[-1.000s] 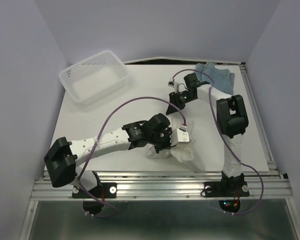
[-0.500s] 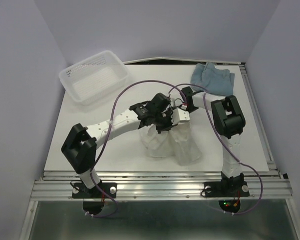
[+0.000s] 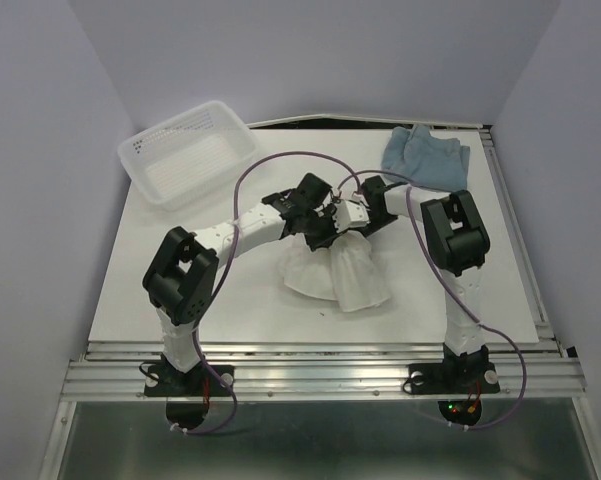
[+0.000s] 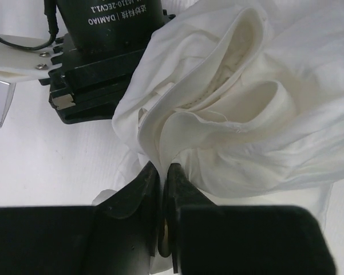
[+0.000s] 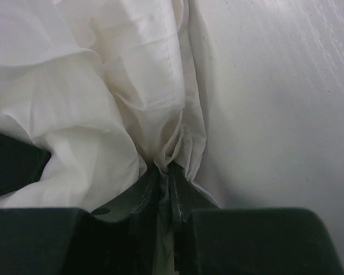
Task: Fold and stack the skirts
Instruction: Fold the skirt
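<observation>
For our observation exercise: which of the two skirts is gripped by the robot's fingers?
The white skirt in the middle: left fingers and right fingers both pinch it. The blue-grey skirt lies untouched at the far right corner.

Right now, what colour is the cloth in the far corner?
Plain dusty blue-grey; the skirt shows best in the top view.

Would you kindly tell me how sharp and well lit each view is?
Top external: sharp, evenly lit, soft shadows; the white skirt barely separates from the white table. Left wrist: folds crisp, dark jaws lack detail. Right wrist: cloth nearly washed out upper left, jaws dark and soft.
</observation>
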You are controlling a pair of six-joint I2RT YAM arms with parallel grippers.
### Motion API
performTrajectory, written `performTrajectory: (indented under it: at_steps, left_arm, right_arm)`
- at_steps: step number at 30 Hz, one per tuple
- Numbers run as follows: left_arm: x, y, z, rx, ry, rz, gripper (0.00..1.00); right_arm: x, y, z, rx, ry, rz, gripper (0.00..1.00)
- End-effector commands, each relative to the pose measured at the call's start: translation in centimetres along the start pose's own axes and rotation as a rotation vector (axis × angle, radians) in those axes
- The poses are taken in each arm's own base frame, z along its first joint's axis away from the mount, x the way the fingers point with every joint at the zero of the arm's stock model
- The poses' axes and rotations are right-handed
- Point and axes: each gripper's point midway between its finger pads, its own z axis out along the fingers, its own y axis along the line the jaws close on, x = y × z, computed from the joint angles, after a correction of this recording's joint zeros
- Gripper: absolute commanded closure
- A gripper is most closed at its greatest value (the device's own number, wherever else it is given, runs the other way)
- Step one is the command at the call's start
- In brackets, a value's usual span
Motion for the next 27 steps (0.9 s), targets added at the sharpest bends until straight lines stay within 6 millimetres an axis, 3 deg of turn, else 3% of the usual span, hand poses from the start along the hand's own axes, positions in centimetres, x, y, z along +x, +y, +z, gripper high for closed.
performTrajectory:
  at_steps: [1, 7, 10, 12, 15, 16, 17, 19, 20, 23, 27]
  left_arm:
    - [-1.4, 1.5, -0.1, -0.065, -0.071, 0.036, 0.77]
    - [-1.3, 1.5, 0.1, -0.081, -0.082, 0.051, 0.74]
    - [-1.1, 0.9, 0.0, -0.071, -0.08, 0.067, 0.72]
    - [-0.9, 0.7, 0.1, -0.078, -0.075, 0.08, 0.69]
    - [-1.0, 0.9, 0.2, -0.089, -0.079, 0.09, 0.46]
    - [-1.7, 1.2, -0.1, -0.1, -0.095, 0.085, 0.25]
    - [-2.0, 1.4, -0.3, -0.112, -0.1, 0.082, 0.22]
    - [-3.1, 2.1, -1.2, -0.144, -0.119, 0.082, 0.18]
    - [-4.4, 2.7, -2.0, -0.171, -0.145, 0.084, 0.02]
    - [-8.1, 4.4, -6.0, -0.272, -0.227, 0.081, 0.01]
    - [-11.7, 5.7, -10.5, -0.349, -0.317, 0.062, 0.02]
  right_arm:
    - [-0.5, 0.4, -0.1, -0.013, 0.009, -0.005, 0.83]
    - [-2.2, -0.9, -0.7, 0.09, 0.007, -0.031, 0.77]
    - [-6.2, -1.7, -3.3, 0.2, -0.068, -0.06, 0.72]
    - [-9.2, -2.0, -5.2, 0.241, -0.133, -0.069, 0.63]
    - [-11.6, -2.6, -7.6, 0.305, -0.19, -0.081, 0.48]
    - [-12.0, -2.8, -8.4, 0.315, -0.206, -0.08, 0.47]
    - [-12.6, -2.9, -9.4, 0.34, -0.227, -0.082, 0.47]
    - [-13.0, -2.6, -10.6, 0.359, -0.252, -0.085, 0.47]
    - [-13.2, -2.5, -11.5, 0.366, -0.268, -0.087, 0.47]
    - [-14.2, 0.3, -14.9, 0.402, -0.344, -0.125, 0.48]
    - [-14.8, 4.0, -17.0, 0.388, -0.409, -0.143, 0.48]
